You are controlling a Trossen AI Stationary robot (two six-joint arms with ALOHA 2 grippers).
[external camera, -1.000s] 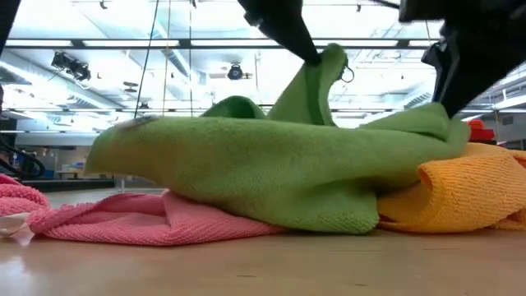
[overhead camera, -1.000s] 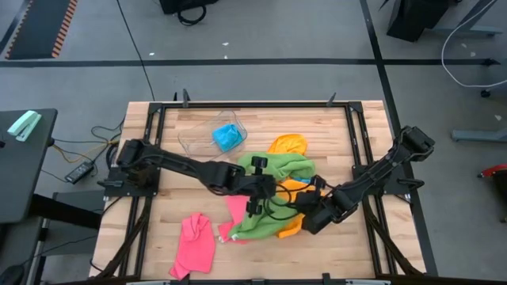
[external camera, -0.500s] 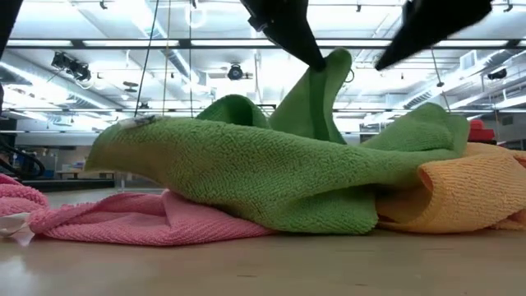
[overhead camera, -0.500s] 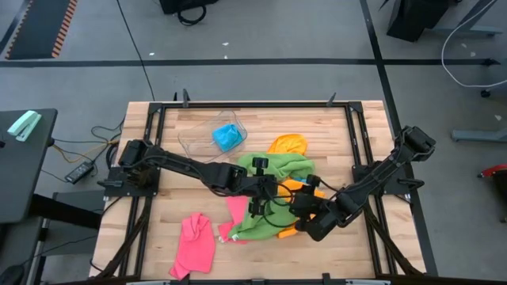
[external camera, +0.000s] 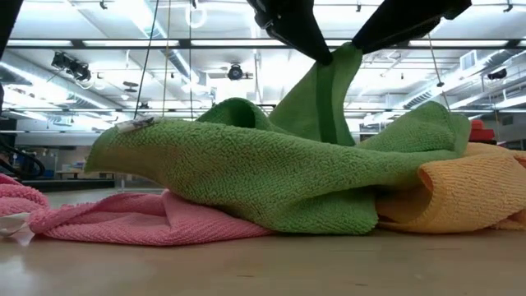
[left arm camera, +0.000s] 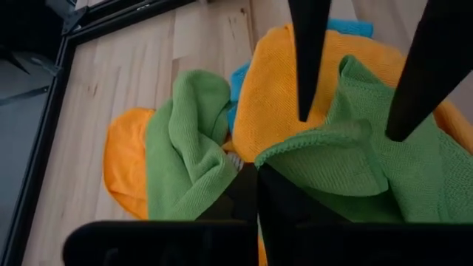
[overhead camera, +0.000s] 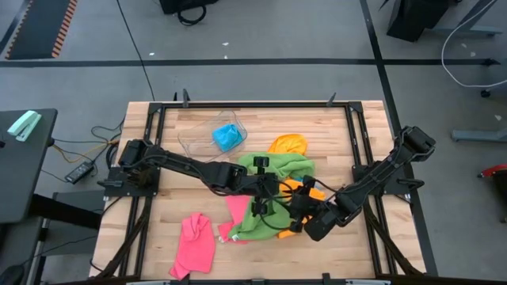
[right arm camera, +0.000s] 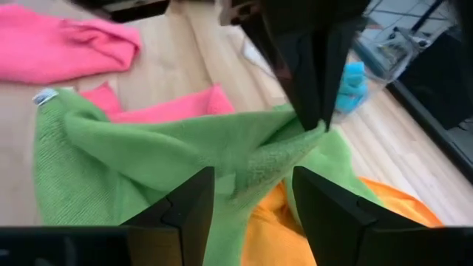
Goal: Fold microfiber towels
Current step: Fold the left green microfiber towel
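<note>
A green microfiber towel [overhead camera: 273, 176] lies crumpled at the table's middle, across an orange towel [overhead camera: 309, 190] and a pink one [overhead camera: 236, 210]. My left gripper [left arm camera: 256, 176] is shut on a raised peak of the green towel [external camera: 333, 74]. My right gripper [right arm camera: 251, 177] is open just beside it, its two fingers [left arm camera: 304, 66] standing on either side of the same green edge. A second orange towel [overhead camera: 287, 144] lies farther back. Another pink towel [overhead camera: 194, 242] lies near the front left. My left gripper pinches an edge of the green towel [right arm camera: 307, 137] between its two fingers, slanting down from the table's left. That edge is pulled up into a peak [external camera: 335, 66], while the remaining cloth rests on the towels below. Whether my right gripper touches the cloth, I cannot tell.
A clear plastic tub [overhead camera: 207, 136] with a blue towel [overhead camera: 227, 136] inside stands at the back, left of centre. A black frame [overhead camera: 238, 104] runs around the table. Bare wood shows at the front right and the far left.
My right gripper has risen off the green towel's right hump, tipped up toward level and come a little closer to my left gripper. The peak held by my left gripper stands about as tall as before.
</note>
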